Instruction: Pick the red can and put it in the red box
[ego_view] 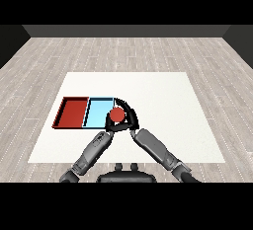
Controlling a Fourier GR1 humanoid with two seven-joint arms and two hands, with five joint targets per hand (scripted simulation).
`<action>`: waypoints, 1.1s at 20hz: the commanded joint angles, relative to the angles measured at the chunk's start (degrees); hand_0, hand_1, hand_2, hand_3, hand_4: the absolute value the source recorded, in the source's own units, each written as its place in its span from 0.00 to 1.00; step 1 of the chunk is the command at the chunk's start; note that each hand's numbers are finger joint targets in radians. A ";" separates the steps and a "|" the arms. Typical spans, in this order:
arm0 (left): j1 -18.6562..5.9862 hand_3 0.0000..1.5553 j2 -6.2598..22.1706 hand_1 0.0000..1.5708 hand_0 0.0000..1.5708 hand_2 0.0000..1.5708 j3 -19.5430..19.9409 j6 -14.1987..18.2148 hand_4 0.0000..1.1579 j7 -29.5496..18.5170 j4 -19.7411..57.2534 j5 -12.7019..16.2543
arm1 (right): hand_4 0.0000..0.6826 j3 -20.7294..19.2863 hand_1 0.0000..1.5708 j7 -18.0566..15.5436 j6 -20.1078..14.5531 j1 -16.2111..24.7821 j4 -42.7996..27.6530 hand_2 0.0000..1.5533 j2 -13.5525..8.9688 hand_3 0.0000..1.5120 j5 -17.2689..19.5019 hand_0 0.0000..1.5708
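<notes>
The right robot hand [129,116] curls its black fingers around the red can [116,115], gripping it at the right edge of the light blue tray [99,111]. The left robot hand [109,125] sits just below the can, close against it; whether its fingers are closed I cannot tell. Both grey forearms converge there from the lower corners. The red tray [73,112] lies touching the blue tray's left side on the white worktop [168,110], apart from the can.
</notes>
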 commanded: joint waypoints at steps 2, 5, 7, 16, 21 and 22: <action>6.82 0.96 1.39 1.00 1.00 1.00 -1.53 -0.31 0.98 1.46 -7.91 -2.58 | 0.00 0.50 0.00 3.34 -0.81 3.23 -6.31 0.00 -1.51 0.00 3.75 0.00; 3.50 0.97 -0.34 1.00 1.00 1.00 1.00 -2.60 0.99 -1.39 -0.46 -0.09 | 0.00 -2.72 0.00 1.79 0.05 3.78 -5.30 0.00 -0.30 0.00 3.65 0.00; 1.46 0.97 -0.34 1.00 1.00 1.00 -3.23 3.06 0.99 0.21 -1.07 2.64 | 0.00 -6.33 0.00 -2.71 1.79 -2.97 3.22 0.00 0.28 0.00 -1.19 0.00; 6.11 0.95 4.60 1.00 1.00 1.00 5.82 -3.91 0.98 -0.38 -4.28 -3.03 | 0.00 -13.12 0.00 0.60 4.96 11.56 -20.25 0.00 -9.42 0.00 1.90 0.00; 4.95 0.95 12.17 1.00 1.00 1.00 6.65 -0.32 0.97 6.37 -8.45 -8.26 | 0.00 -16.71 0.00 0.80 8.38 21.66 -26.18 0.00 -15.84 0.00 -0.65 0.00; 4.58 0.94 16.19 1.00 1.00 1.00 8.35 -1.76 0.98 7.92 -8.61 -7.90 | 0.00 -16.64 0.00 -3.82 9.30 26.11 -24.01 0.00 -15.70 0.00 -0.70 0.00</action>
